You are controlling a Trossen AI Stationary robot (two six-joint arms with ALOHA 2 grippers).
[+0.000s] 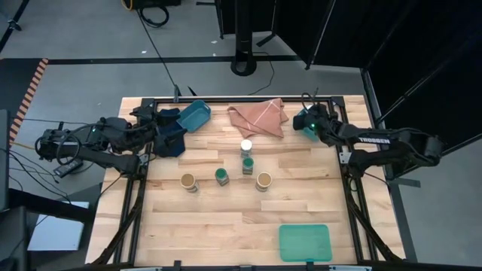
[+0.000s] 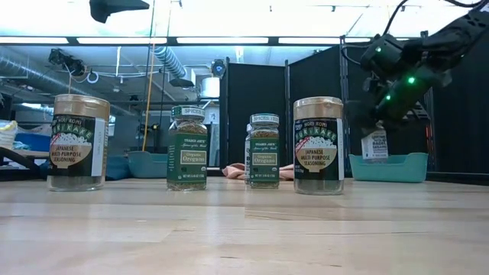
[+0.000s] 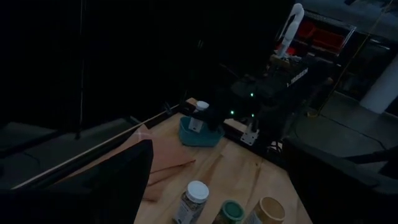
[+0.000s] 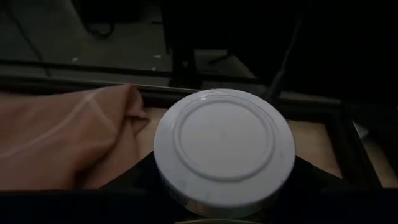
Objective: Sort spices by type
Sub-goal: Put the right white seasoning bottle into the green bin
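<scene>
The right tool (image 2: 374, 126) holds a white-lidded jar (image 4: 224, 146), probably by its smooth, hard sides, upper right.

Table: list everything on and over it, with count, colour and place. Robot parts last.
standing white-lidded jar: one, white lid, mid-table.
held white-lidded jar: one, white lid, in the right hand above the right bin.
green-lidded jars: two, dark green lids, mid-table.
tan-topped jars: two, tan tops, at the ends of the jar group.
left bin: one, teal, far left.
right bin: one, teal, far right.
cloth: one, pink, far edge, between the bins.
tray: one, green, near right corner.
left hand: dark, beside the left bin.
right hand: dark, shut on the held jar.
</scene>
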